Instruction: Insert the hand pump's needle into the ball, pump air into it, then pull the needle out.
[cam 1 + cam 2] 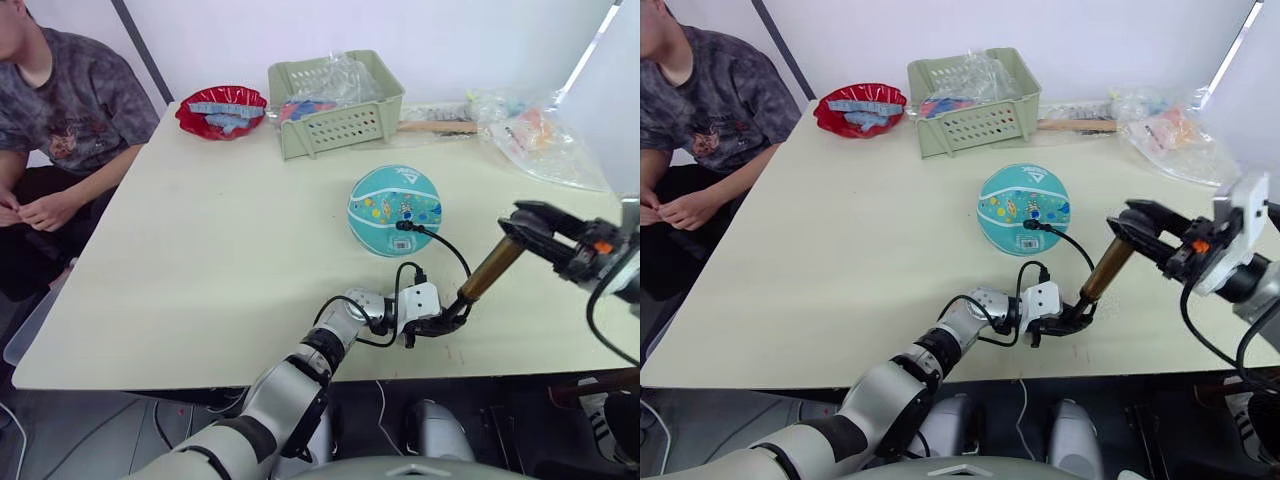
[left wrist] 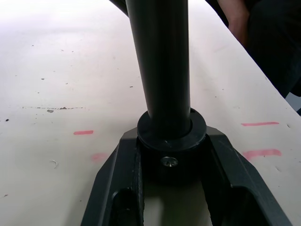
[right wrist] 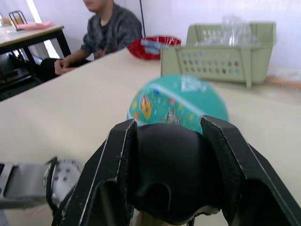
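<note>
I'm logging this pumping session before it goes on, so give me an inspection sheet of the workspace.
Surface: cream table, a few small red marks near the front edge.
Job's things: teal ball mid-table; pump tilted, its base on the table; needle fitting at the ball.
Clutter: green basket, red bowl, plastic bags along the far edge.
Grippers: left gripper shut on the pump's base; right gripper shut on its handle.
Cables: black hose from ball to pump base.
Surroundings: a person sits at the robot's left.
</note>
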Controlling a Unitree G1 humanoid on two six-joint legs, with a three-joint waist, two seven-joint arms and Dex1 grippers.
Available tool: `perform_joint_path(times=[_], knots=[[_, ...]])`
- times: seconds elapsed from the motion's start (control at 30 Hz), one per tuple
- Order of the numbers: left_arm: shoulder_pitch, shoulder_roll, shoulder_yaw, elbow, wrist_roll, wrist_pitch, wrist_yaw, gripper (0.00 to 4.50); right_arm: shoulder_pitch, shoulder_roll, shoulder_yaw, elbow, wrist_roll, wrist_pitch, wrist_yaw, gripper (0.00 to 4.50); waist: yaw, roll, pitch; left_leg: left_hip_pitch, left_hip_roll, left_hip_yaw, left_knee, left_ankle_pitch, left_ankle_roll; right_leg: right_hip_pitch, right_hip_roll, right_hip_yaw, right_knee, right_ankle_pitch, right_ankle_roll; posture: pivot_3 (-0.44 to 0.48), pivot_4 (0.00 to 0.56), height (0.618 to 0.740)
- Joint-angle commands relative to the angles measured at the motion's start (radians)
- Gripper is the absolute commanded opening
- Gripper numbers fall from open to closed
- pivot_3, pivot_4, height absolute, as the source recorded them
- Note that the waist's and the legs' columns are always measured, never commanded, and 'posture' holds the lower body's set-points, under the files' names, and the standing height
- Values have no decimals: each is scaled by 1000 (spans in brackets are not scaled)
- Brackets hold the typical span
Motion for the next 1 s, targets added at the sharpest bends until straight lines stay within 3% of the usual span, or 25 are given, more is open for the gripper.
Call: perform_joint_path(times=[0.03,0.23,0.47,1.0], knots=[[26,9,-35,52,41,26,1,1128,-78,-52,-122,-11,120,6,-21,1632,0,0,1,0,0,0,0,0,0,0,0,0,0,0,0,0,150,740],[28,8,-37,52,42,25,0,1128,-127,-79,-186,24,226,38,-78,1632,3,0,2,0,0,0,0,0,0,0,0,0,0,1,1,0,150,740],[28,8,-40,55,45,23,0,1128,-109,-80,-174,7,241,48,-95,1632,3,0,3,0,0,1,0,0,0,0,-1,1,0,2,4,0,150,740],[26,11,-39,54,47,24,3,1128,155,88,154,-31,-148,-96,38,1632,-10,-8,-5,3,1,1,0,0,0,2,0,1,0,2,4,0,150,740]])
